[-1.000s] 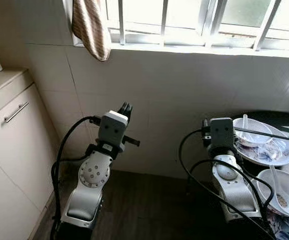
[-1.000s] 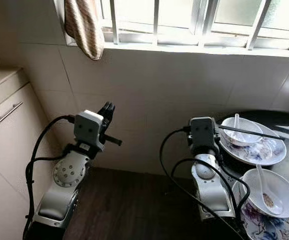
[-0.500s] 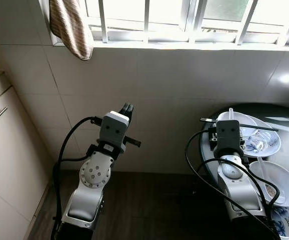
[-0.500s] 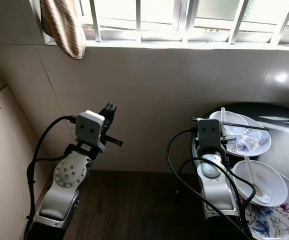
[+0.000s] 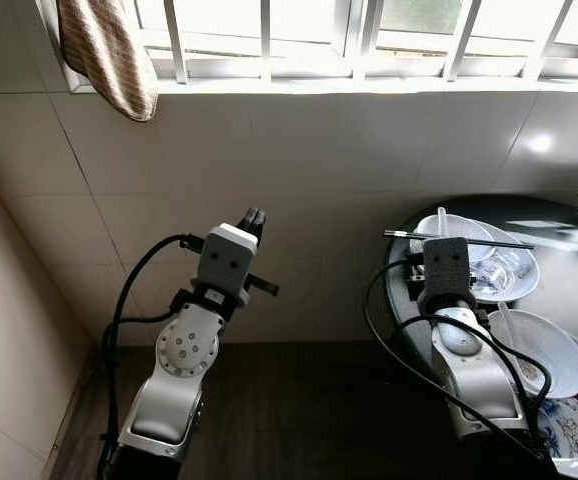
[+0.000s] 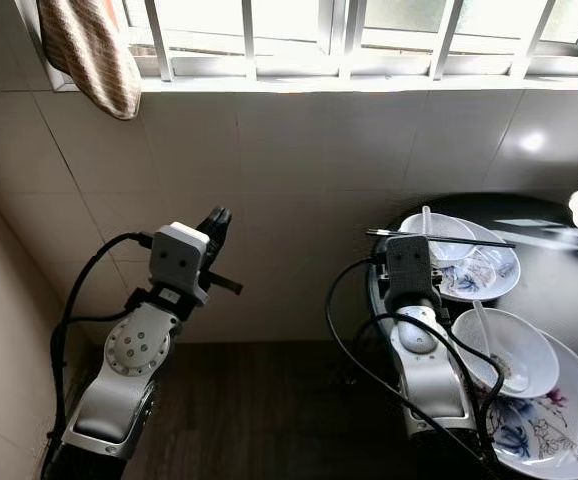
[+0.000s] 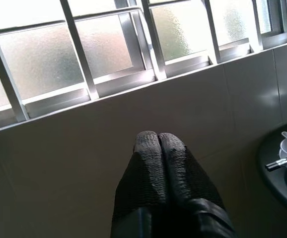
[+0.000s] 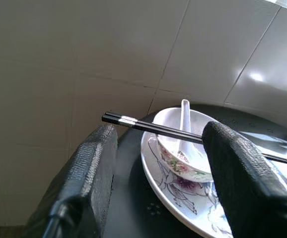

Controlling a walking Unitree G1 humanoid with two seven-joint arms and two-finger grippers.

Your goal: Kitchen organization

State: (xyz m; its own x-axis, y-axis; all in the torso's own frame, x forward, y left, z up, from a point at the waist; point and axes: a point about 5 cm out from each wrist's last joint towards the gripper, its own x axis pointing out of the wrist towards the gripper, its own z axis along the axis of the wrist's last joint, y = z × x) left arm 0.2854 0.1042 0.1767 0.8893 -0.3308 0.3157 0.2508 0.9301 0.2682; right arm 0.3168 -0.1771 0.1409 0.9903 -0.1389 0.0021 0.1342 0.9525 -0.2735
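Before the chopsticks (image 8: pixel 148 128), right gripper (image 8: pixel 158 168) fingers spread wide, empty

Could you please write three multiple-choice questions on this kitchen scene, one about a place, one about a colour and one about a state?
1. Where do the black chopsticks lie?
A. On the floor
B. Across the small white bowl on the floral plate
C. On the window sill

2. What colour is the round table?
A. White
B. Red
C. Black

3. How do the two grippers stand?
A. Left gripper shut, right gripper open
B. Both open
C. Left open, right shut

Answers: 1 B, the chopsticks rest on the bowl's rim, over a white spoon in it. 2 C, its bare top is dark and glossy. 3 A, the left fingers press together while the right ones stand wide apart.
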